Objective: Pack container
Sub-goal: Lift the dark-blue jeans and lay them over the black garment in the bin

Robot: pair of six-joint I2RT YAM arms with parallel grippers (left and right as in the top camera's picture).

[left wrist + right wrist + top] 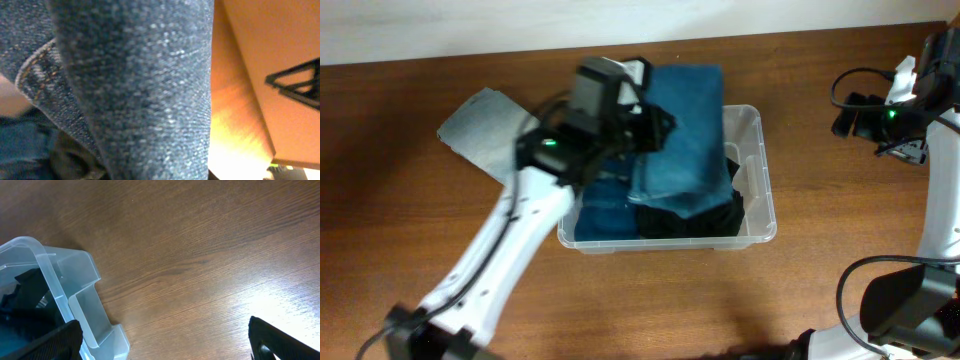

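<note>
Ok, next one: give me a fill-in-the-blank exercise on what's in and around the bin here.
1. The cloth lying on the table outside the container is ____ in colour.
2. The ____ arm reaches over the container, at the blue denim.
3. The right gripper, away from the container, is ____.

Missing words: grey; left; open.

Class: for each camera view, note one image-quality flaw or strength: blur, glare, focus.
Overhead: left arm smeared by motion blur, container sharper. Left wrist: denim fills the frame, too close and soft, with blown-out glare lower right. Right wrist: table grain crisp, a bright glare patch at right.
</note>
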